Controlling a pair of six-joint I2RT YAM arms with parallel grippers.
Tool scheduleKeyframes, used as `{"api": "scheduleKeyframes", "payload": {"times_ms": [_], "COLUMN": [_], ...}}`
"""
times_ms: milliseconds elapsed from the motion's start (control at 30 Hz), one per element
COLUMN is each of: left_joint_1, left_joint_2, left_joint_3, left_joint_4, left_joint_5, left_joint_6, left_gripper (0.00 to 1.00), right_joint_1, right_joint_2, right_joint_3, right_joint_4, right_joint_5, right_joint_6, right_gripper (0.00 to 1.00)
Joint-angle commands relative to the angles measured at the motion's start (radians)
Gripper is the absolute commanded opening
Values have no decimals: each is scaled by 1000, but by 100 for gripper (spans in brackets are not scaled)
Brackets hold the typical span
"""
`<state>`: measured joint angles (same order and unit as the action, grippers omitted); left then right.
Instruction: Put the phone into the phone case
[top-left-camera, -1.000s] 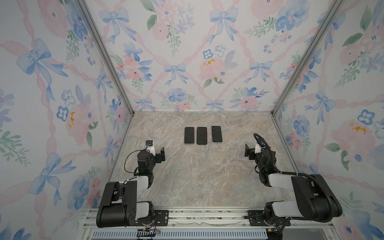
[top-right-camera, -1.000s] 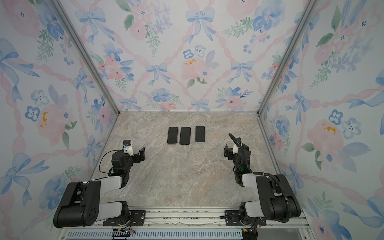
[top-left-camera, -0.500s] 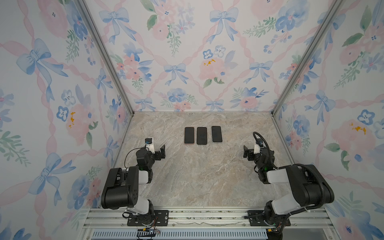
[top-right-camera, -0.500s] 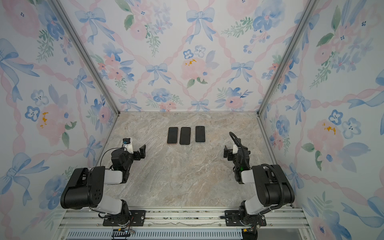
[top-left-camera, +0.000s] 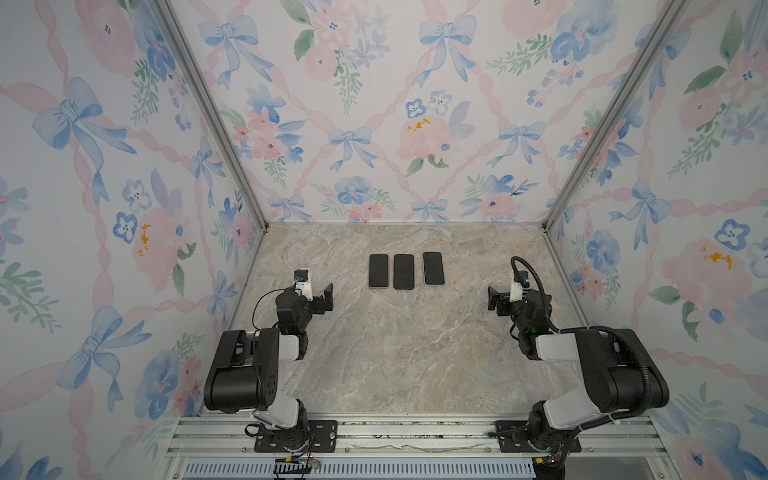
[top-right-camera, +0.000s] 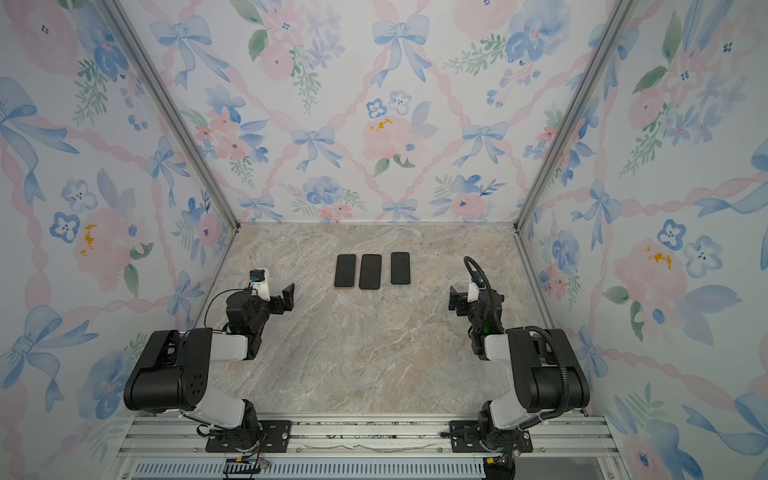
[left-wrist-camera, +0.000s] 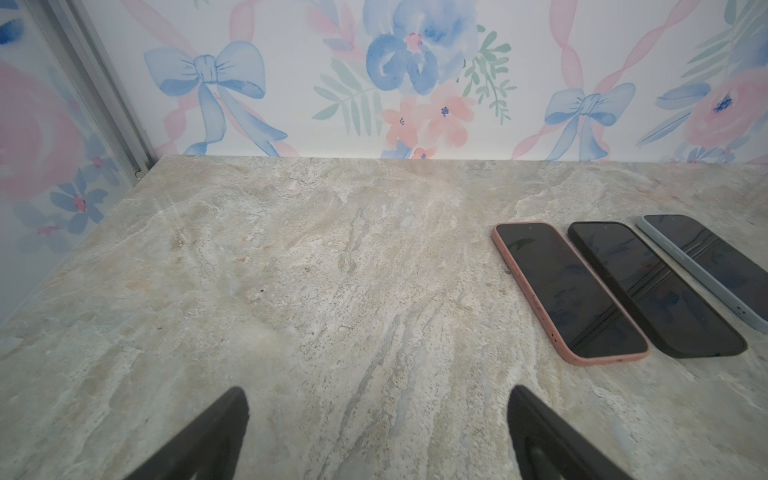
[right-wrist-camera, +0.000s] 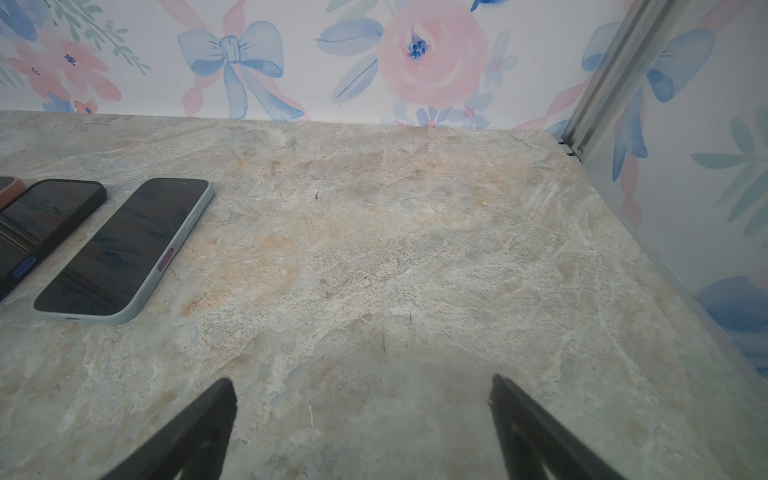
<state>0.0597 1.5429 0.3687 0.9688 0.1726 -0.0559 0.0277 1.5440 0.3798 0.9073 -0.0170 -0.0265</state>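
phones (top-left-camera: 404, 271) lie in a row on the table (top-left-camera: 407, 353); both arms folded low at its sides, left gripper (top-left-camera: 325, 297) and right gripper (top-left-camera: 495, 300) spread wide, empty, angled inward.

Tabletop (top-left-camera: 415, 357): marbled beige-grey, rusty patches, white veins.
Walls (top-left-camera: 374, 124): white ground, watercolour print of blue bows, pink roses, wavy pink ribbon lattice, green sprigs.
Corner posts (top-left-camera: 212, 112): silver-grey.
Pink-cased phone (left-wrist-camera: 569, 291).
Black-cased phone (left-wrist-camera: 656, 289), blue side button (right-wrist-camera: 23, 266).
Pale grey-blue-cased phone (right-wrist-camera: 120, 249), magenta side button (right-wrist-camera: 165, 262).
All three screens glossy black.
Left arm (top-left-camera: 245, 365), right arm (top-left-camera: 611, 370): black housings, white links.
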Motion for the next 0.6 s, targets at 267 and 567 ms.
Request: {"api": "scheduleKeyframes", "payload": {"times_ms": [267, 567], "left_joint_1": [-12, -17], "left_joint_2": [19, 14], "left_joint_3": [28, 28], "left_joint_4": [-37, -47], "left_joint_5": [-28, -40], "left_joint_6": [20, 23], "left_gripper": [98, 98], "right_joint_1": [17, 3], "right_joint_2": [1, 7], "right_joint_3": [18, 41], "right_joint_4": [-18, -54], "right_joint_5": [91, 37], "right_joint_6": [21, 21], "right_gripper": [97, 97]}}
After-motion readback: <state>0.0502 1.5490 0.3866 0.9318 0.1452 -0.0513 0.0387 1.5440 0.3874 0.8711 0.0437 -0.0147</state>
